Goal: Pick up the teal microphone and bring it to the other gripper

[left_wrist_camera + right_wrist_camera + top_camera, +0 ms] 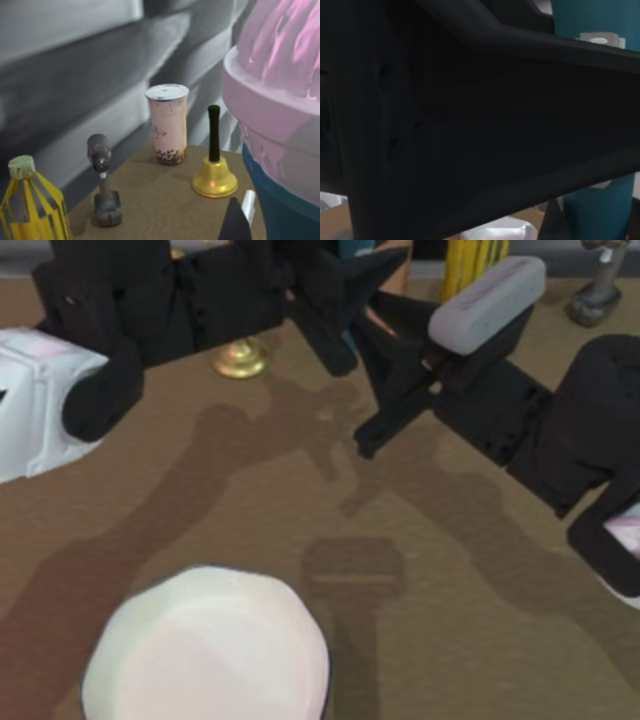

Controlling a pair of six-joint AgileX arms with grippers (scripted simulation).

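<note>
The teal microphone (592, 210) is up in the air at the far middle of the table, with the left gripper (345, 315) clamped on it. The right gripper (385, 380) is clamped on it too. A gold bell (241, 358) stands nearby.

Gold bell (241, 357) stands at the surface's far edge. Beyond it: both arms crowd together. Toward the camera: bare surface (200, 500), then white bowl (207, 650).
</note>
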